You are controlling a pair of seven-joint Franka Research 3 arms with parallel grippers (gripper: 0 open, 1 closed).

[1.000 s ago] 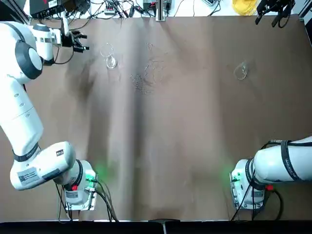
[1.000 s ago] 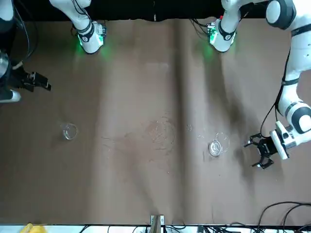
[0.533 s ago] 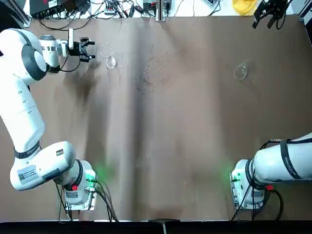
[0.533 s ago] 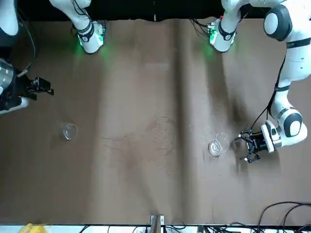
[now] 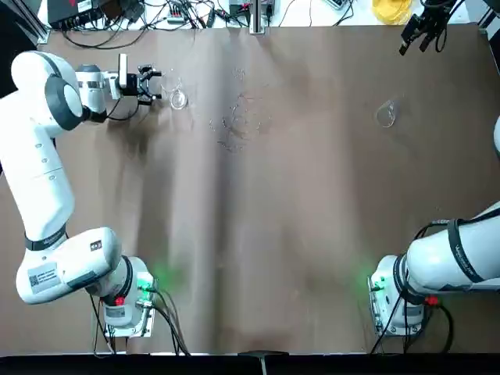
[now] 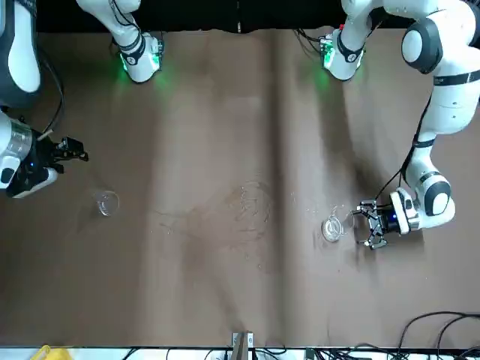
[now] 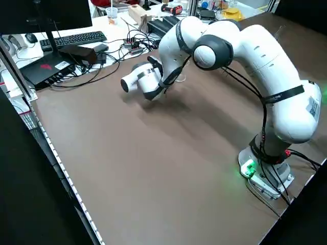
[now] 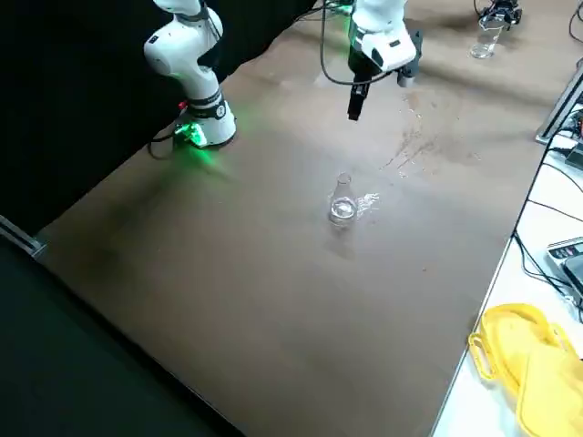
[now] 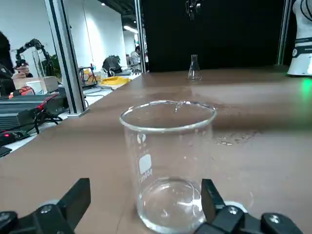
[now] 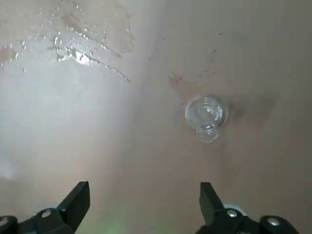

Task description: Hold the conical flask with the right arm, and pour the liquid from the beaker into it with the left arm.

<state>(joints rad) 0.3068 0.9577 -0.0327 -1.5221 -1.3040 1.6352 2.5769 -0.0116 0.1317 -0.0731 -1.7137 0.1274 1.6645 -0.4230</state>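
The beaker (image 9: 168, 163) stands upright on the brown table near its far left corner (image 5: 177, 94). My left gripper (image 5: 153, 82) is low and level beside it, open, with its fingertips (image 9: 210, 194) on either side of the beaker's near side (image 6: 334, 225). The conical flask (image 5: 385, 115) stands upright at the far right, alone (image 8: 342, 206). My right gripper (image 10: 144, 195) hangs open high above the table and looks down on the flask (image 10: 205, 116); in the top view the right gripper (image 5: 422, 27) is beyond the flask.
Wet splash marks (image 5: 238, 117) spread over the table's far middle. Cables and devices (image 5: 180, 12) line the far edge, with a yellow object (image 8: 524, 364) off the table's corner. A keyboard and monitor (image 7: 71, 38) stand beyond the table's far edge, near its left corner.
My left gripper has swung in toward the beaker and now flanks it. My right gripper has shifted a little nearer the flask, still high. Neither glass has moved.
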